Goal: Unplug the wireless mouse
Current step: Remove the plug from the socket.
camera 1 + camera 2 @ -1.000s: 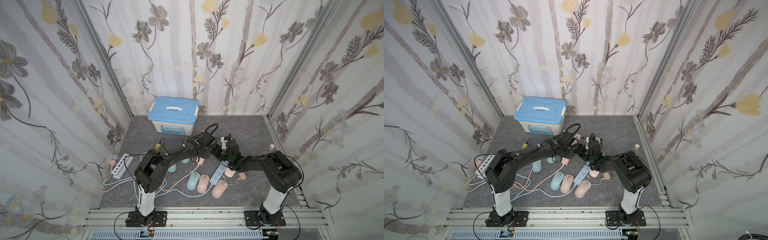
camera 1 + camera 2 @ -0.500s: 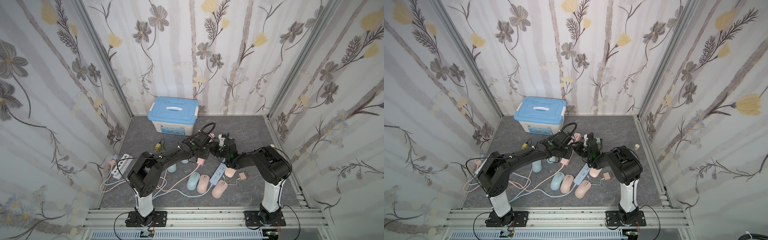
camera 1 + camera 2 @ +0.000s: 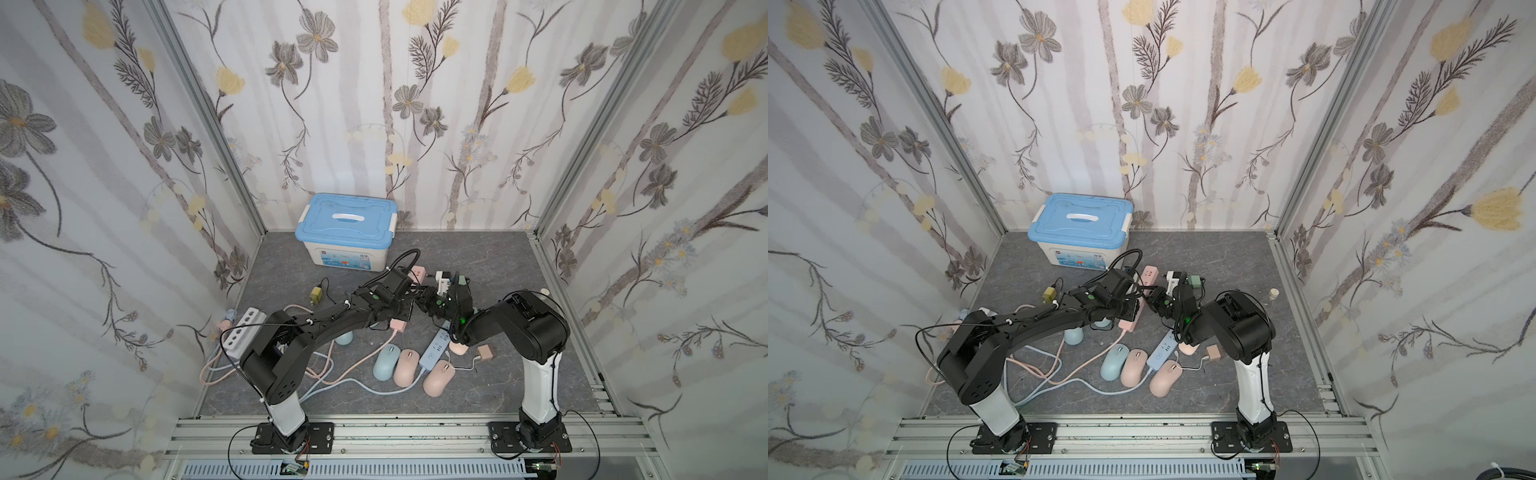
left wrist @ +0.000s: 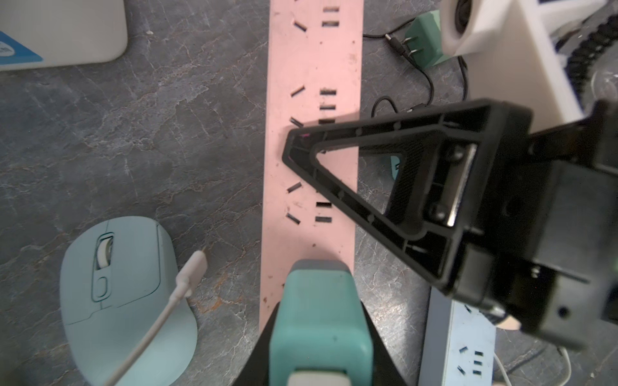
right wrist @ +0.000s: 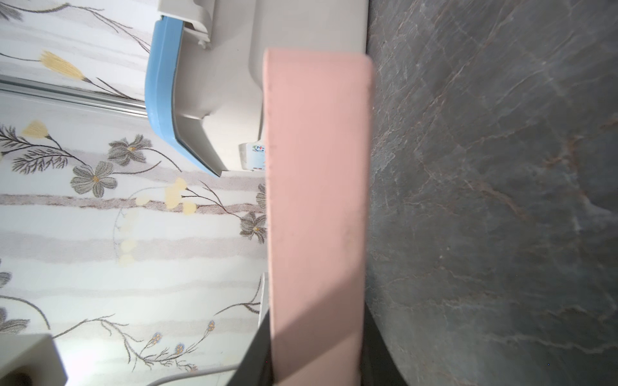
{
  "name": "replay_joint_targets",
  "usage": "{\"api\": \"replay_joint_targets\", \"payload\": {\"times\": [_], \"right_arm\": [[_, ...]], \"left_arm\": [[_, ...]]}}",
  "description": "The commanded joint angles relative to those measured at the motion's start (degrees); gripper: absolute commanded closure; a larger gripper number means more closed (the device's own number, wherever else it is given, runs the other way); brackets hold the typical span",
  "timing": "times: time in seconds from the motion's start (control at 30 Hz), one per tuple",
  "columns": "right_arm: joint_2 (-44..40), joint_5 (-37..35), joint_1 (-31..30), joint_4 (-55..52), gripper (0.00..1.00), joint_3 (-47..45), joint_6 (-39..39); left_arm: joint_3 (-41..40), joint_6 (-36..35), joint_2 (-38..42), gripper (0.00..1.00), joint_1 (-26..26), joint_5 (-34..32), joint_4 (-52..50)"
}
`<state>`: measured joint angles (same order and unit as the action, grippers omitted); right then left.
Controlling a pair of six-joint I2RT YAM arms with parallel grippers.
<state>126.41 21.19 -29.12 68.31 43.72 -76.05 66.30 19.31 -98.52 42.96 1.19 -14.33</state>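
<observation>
Three floral walls point(image 3: 415, 124), grey marbled floor point(image 3: 478, 266), mouse cable point(image 4: 187, 280) seemingly unplugged

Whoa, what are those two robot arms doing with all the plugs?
They are working on the pink power strip together. The right gripper pinches the strip, probably to steady it, while the left gripper is clamped on a teal charger block at the strip's end. Whether the block is out of its socket can't be seen. A pale blue mouse lies beside the strip with a loose white cable across it.
</observation>
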Motion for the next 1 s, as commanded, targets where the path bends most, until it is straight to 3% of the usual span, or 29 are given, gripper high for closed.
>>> {"api": "replay_joint_targets", "payload": {"times": [0.0, 0.1, 0.33, 0.43, 0.53, 0.57, 0.6, 0.63, 0.67, 0.77, 0.87, 0.97], "right_arm": [[1.0, 0.1, 0.1, 7.1, 1.0, 0.3, -2.1], [1.2, 0.3, 0.1, 7.0, 1.0, -0.2, -2.1], [1.0, -0.7, 0.0, 3.1, 1.0, -0.3, -2.1], [-0.9, -2.6, -0.3, -3.2, 1.0, 0.1, 0.2], [-1.3, -3.4, -0.6, -7.3, 1.0, 1.1, 0.8], [-1.3, -3.6, -0.6, -8.1, 1.0, 1.3, 0.8], [-1.2, -3.6, -0.7, -8.2, 1.0, 1.5, 1.0], [-0.8, -3.2, -0.7, -7.0, 1.0, 1.5, 1.0], [-0.4, -2.8, -0.7, -5.9, 1.0, 1.4, 0.7], [0.1, -2.6, -0.8, -5.2, 1.0, 1.3, 0.5], [-0.1, -2.8, -0.7, -7.1, 1.0, 1.6, 0.7], [-0.5, -3.0, -0.8, -8.9, 1.0, 2.1, 1.2]], "left_arm": [[0.1, 1.3, 0.9, 1.0, -1.0, 6.8, 5.4], [-0.7, 3.2, 2.0, 1.0, -2.4, 8.2, 4.8], [-2.6, 7.1, 5.2, 1.0, -3.7, 4.7, 4.9], [2.5, 3.8, 4.4, 1.0, -1.0, -6.5, -3.9], [3.2, 1.1, 5.0, 1.0, 1.6, -15.8, -6.7], [2.2, 1.0, 5.7, 1.0, 1.5, -14.4, -5.8], [0.2, 1.9, 6.7, 1.0, 0.3, -8.2, -2.4], [-2.4, 3.8, 7.3, 1.0, -2.2, 3.2, 2.6], [-3.9, 6.2, 7.6, 1.0, -3.9, 8.9, 6.2], [-2.5, 5.3, 7.7, 1.0, -3.2, 3.8, 2.8], [-4.7, 9.1, 8.7, 1.0, -5.9, 10.4, 7.2], [0.9, 6.6, 7.0, 1.0, -4.5, -1.6, -3.9]]}}
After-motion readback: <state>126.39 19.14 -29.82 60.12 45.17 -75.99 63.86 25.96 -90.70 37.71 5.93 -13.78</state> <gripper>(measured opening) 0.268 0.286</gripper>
